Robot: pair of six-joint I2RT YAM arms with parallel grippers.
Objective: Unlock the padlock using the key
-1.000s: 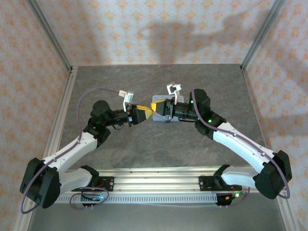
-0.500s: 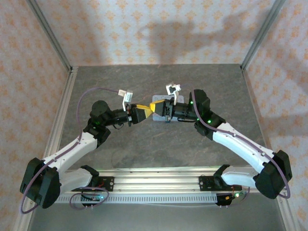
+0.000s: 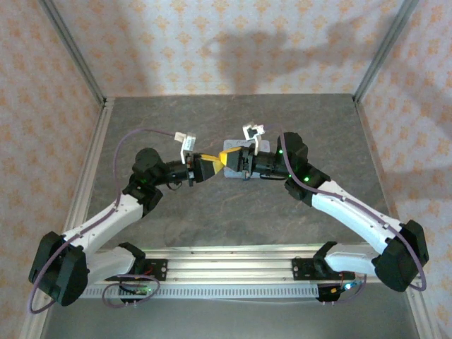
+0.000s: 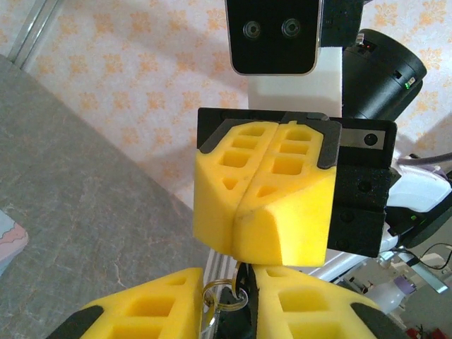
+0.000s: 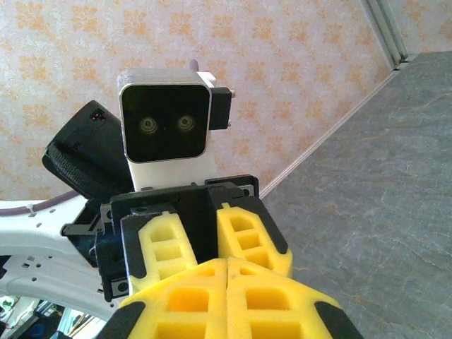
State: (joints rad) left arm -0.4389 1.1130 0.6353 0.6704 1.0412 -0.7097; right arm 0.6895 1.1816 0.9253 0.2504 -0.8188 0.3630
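A small dark body, taken to be the padlock (image 4: 237,314), sits in mid-air in the narrow gap at the tips of the left gripper (image 5: 201,244), with a brass-toned ring (image 4: 219,295) hanging just beside it; the key is too small among these parts to pick out with certainty. The left jaws stand a little apart on either side of the dark body, and whether they press on it cannot be told. Nose to nose with them, the right gripper (image 4: 244,219) has its jaws pressed together pad to pad; a thin dark sliver runs from beneath them toward the lock, and whether something slim is pinched there cannot be told. The meeting point hangs above the middle of the counter (image 3: 233,212), over the left edge of the light-blue tin (image 3: 233,145). By the look of it the step in hand is bringing key and lock together between the two arms. The next move seems to call for a firm hold on the lock body, a blade lined up squarely with the keyway, and only then a careful turn
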